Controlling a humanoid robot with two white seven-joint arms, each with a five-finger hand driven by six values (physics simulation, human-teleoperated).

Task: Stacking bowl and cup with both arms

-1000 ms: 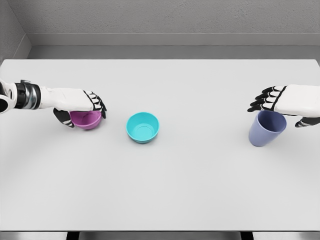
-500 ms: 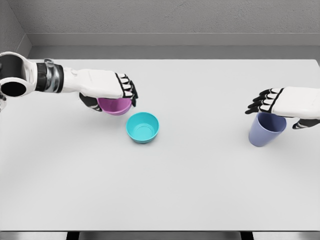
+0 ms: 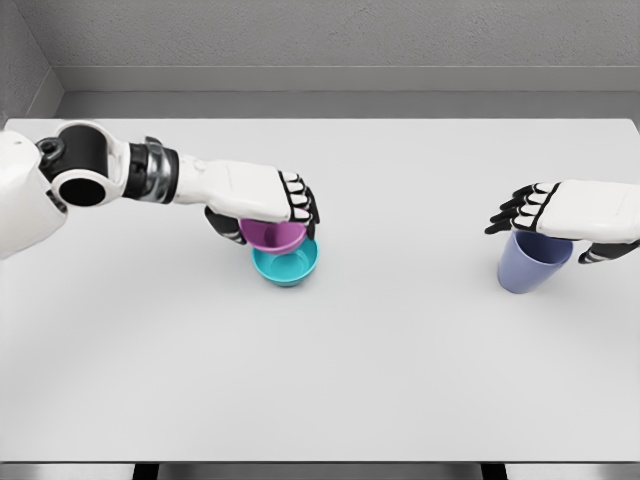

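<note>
1. Left hand (image 3: 265, 200) reaches in from 9 o'clock, palm down, fingers closed over the rim of the small purple plastic bowl (image 3: 272, 234). A top grip leaves the bowl's underside free, which suits lowering it into another vessel.
2. Purple bowl sits directly over the teal plastic bowl (image 3: 288, 265), near the centre of the white worktop (image 3: 330, 380). Judged: nesting step in hand. Whether the two already touch cannot be told from this angle.
3. Teal bowl stands upright, mouth up, ready as the base of the stack.
4. Right hand (image 3: 570, 215) at 3 o'clock covers the mouth of the lavender plastic cup (image 3: 532, 263), fingers open and reaching past the rim. Not a hold yet; contact is possible, not certain.
5. Cup stands on the worktop, well apart from the bowls, likely waiting its turn.
</note>
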